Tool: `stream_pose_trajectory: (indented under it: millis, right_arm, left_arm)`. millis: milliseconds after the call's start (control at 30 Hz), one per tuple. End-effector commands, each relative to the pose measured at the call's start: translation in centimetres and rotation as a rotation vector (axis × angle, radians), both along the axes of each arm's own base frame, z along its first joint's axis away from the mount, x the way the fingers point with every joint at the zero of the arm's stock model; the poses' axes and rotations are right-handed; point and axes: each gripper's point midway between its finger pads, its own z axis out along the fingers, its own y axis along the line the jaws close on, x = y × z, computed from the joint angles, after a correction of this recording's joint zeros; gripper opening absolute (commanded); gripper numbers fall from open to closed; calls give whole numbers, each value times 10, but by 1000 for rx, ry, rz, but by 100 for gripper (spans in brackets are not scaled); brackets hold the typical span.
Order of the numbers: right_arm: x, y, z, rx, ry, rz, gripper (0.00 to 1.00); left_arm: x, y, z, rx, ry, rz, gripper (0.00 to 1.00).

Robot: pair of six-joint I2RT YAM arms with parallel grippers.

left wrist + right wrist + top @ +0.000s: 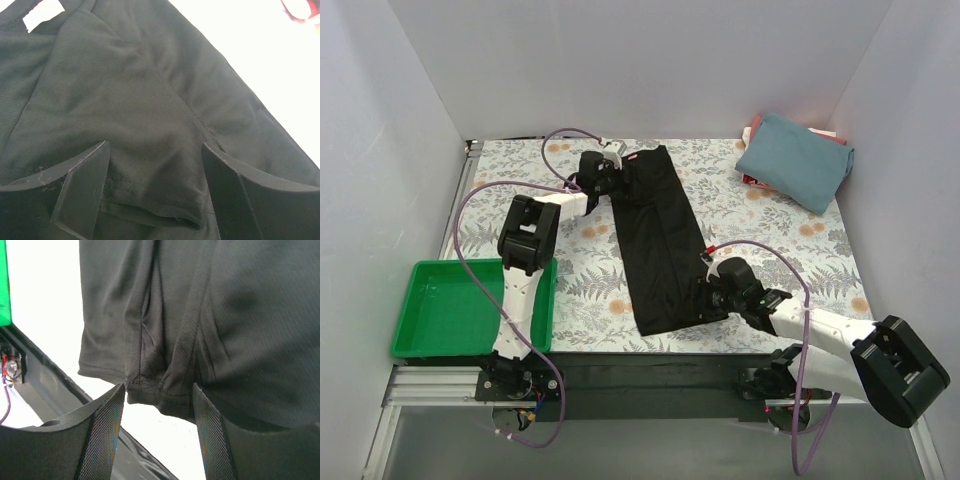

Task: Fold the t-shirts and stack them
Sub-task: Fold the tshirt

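Two ends of the black t-shirt [658,240], a long strip on the table [800,260], are covered: your left gripper [608,165] stands wide around the collar end, your right gripper [713,288] spread around the bunched hem, probably for folding across. The teal t-shirt [796,160] and green tray [425,315] lie well apart, blocking nothing.

Red shirts [751,181] mostly beneath teal shirt [796,160]

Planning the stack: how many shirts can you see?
3: black shirt at centre, teal shirt far right corner, red shirt peeking from beneath it; more may hide there.
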Motion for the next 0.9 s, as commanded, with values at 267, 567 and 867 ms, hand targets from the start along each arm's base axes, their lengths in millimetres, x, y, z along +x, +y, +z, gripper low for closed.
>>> stream_pose_trajectory:
  millis: [267,567,867]
  right_arm:
    - [1,39,0,-5,26,56,63]
    - [-1,51,1,-8,31,100,63]
    - [3,34,23,-69,-37,78,64]
  left_arm:
    - [-18,-17,-26,-18,70,-152,72]
    - [-6,-15,-23,-9,72,-97,72]
    - [4,-18,21,-41,4,-81,73]
